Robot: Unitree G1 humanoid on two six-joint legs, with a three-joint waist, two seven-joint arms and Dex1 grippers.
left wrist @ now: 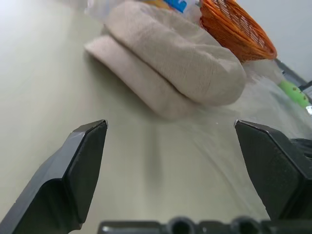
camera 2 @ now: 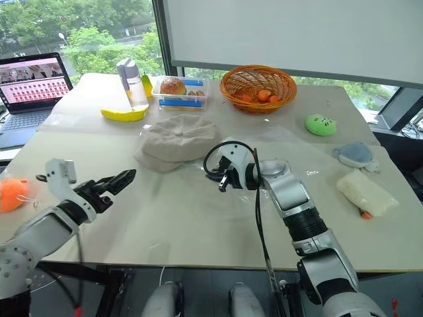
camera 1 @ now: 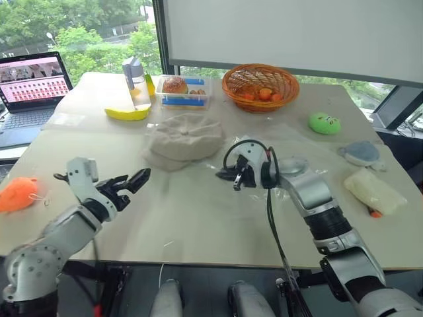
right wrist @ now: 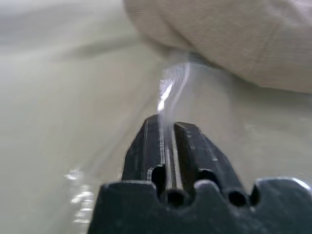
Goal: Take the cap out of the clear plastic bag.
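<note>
The beige-grey cap [camera 1: 184,139] lies flat on the table's middle, its fabric bare on top. Right of it the clear plastic bag [camera 1: 285,146] spreads thin and glossy on the table. My right gripper [camera 1: 236,178] hovers just in front of the cap's right edge. In the right wrist view its fingers [right wrist: 146,146] stand almost together, with a strip of the bag's film [right wrist: 167,92] pinched between them and running up to the cap's edge. My left gripper [camera 1: 135,179] is open and empty, to the front left of the cap [left wrist: 175,53] and apart from it.
An orange basket [camera 1: 260,86], a clear food box [camera 1: 180,90], a bottle [camera 1: 135,79] and a banana [camera 1: 127,113] stand behind the cap. A laptop [camera 1: 33,86] and an orange plush [camera 1: 16,193] are on the left. A green plush [camera 1: 324,123], a grey-blue plush [camera 1: 361,153] and a cream packet [camera 1: 373,190] are on the right.
</note>
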